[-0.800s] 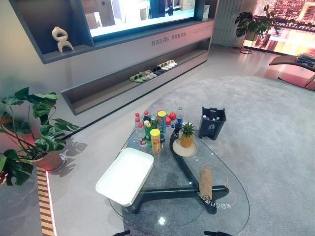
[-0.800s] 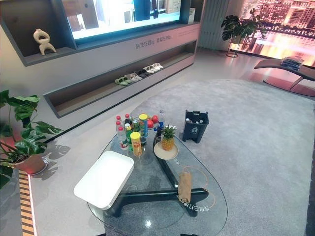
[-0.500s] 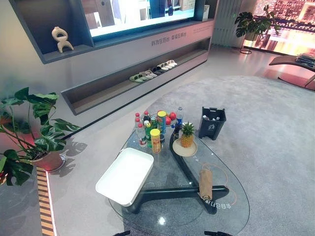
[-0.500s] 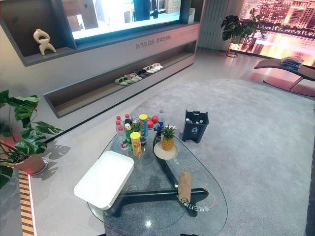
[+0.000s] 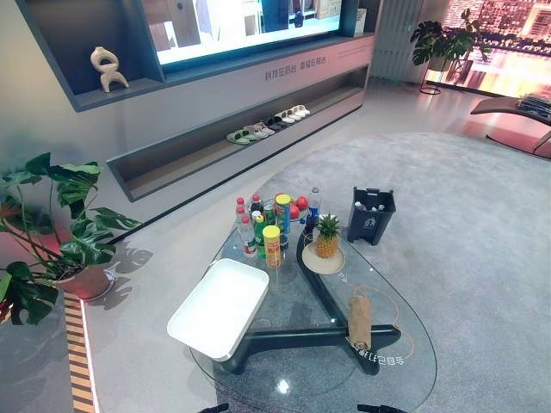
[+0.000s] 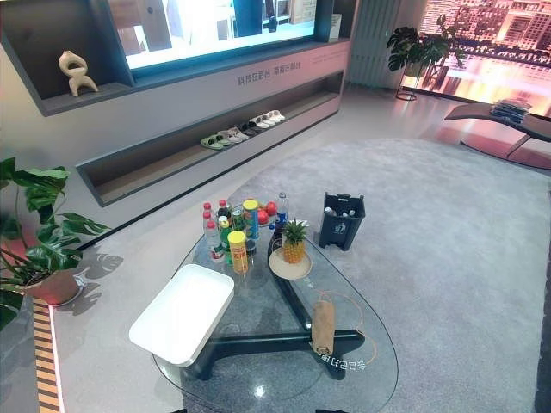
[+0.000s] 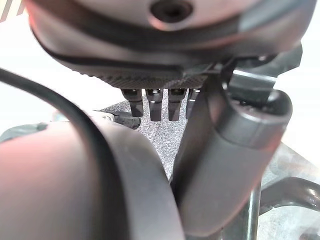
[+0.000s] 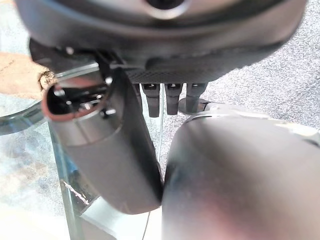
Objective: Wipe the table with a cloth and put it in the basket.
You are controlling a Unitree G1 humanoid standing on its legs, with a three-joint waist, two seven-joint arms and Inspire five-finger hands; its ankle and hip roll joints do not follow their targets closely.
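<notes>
A rolled brown cloth lies on the near right part of the glass table, over its dark base. A white, shallow, empty basket sits on the table's left edge. In the left wrist view my left hand hangs with straight fingers and holds nothing, with carpet past them. My right hand likewise has straight fingers and nothing in it, beside the table's glass edge. One end of the cloth shows there, apart from the hand.
Several bottles and cans crowd the table's far end, beside a pineapple on a plate. A dark bin stands on the carpet beyond. A potted plant is at the left, and a low shelf with slippers lines the wall.
</notes>
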